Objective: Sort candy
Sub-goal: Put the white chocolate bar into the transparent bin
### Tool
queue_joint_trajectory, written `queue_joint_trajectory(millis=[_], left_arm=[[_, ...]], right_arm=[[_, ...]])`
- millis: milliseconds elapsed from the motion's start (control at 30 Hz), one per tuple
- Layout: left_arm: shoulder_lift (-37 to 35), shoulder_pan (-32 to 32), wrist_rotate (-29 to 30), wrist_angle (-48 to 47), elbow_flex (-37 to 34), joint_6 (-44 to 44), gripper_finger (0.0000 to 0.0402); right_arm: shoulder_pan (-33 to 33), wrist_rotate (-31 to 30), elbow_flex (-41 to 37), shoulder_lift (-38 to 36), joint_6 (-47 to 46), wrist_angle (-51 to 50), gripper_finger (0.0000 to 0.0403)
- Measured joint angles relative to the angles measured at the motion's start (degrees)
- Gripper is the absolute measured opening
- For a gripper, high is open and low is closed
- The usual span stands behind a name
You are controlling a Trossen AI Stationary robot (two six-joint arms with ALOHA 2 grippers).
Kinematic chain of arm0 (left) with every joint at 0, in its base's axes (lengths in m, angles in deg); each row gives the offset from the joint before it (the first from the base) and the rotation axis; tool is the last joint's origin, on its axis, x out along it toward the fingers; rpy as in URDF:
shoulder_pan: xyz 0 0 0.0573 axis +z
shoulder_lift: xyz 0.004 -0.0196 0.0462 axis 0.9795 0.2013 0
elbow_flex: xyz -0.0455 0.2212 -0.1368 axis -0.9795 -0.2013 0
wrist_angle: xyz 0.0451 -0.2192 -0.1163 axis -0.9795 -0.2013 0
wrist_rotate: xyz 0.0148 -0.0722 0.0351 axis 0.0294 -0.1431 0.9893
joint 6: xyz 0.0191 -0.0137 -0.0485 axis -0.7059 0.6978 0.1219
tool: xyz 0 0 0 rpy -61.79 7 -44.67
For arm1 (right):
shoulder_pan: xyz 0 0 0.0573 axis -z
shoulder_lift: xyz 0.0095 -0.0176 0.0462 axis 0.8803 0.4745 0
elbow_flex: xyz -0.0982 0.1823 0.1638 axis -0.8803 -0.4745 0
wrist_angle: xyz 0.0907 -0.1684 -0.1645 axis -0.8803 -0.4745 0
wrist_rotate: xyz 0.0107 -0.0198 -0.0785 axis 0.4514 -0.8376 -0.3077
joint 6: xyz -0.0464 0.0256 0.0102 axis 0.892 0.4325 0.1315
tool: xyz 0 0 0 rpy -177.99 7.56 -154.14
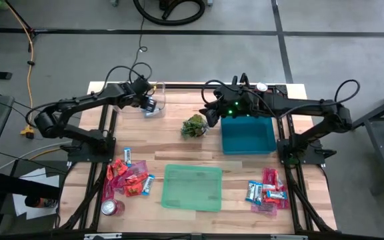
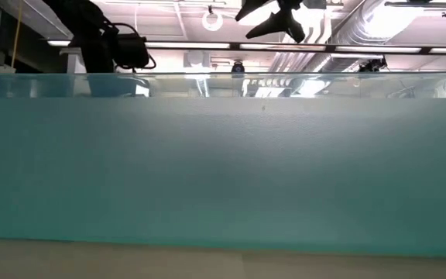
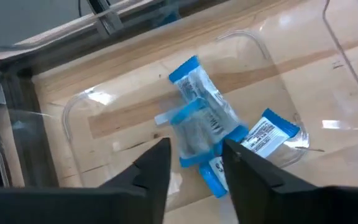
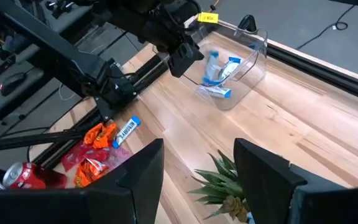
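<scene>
A clear container (image 1: 156, 100) stands at the table's far left with several blue-and-white candy pieces (image 3: 207, 102) lying in it. My left gripper (image 3: 194, 155) hangs open just above it, pointing steeply down. One blurred blue-and-white piece (image 3: 190, 130) shows just beyond its fingertips, over the others. My right gripper (image 4: 197, 162) is open and holds nothing, high over the small green plant (image 1: 194, 127). Mixed piles of candy lie at the near left (image 1: 129, 179) and near right (image 1: 269, 192).
A blue bin (image 1: 247, 135) stands right of the plant, under my right arm. A green tray (image 1: 192, 188) lies near the front middle, and its wall (image 2: 223, 170) fills the low view. A red soda can (image 1: 112, 208) stands by the left pile.
</scene>
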Motion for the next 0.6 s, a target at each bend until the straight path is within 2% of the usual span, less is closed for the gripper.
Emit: queue_joint_trajectory(millis=[167,267,333,433,600], left_arm=[[-4.0,0.0,-0.8,0.2,0.2,0.4,0.019],[-7.9,-0.1,-6.5,1.3,1.4,2.8,0.0206],[-11.3,-1.0,-12.3,4.0,1.3,3.4,0.0209],[-16.5,-4.5,-17.9,10.4,0.3,4.8,0.021],[-23.7,-13.5,-18.4,24.9,-2.2,5.1,0.0211]], right_arm=[[0.5,0.2,0.0,-2.9,3.0,-3.3,0.019],[0.7,3.0,0.0,-5.8,4.6,-8.5,0.019],[0.2,7.2,0.0,-7.6,4.6,-14.4,0.019],[-2.6,11.8,0.0,-8.8,1.0,-26.4,0.019],[-12.0,11.7,0.0,-7.6,-10.3,-42.5,0.019]])
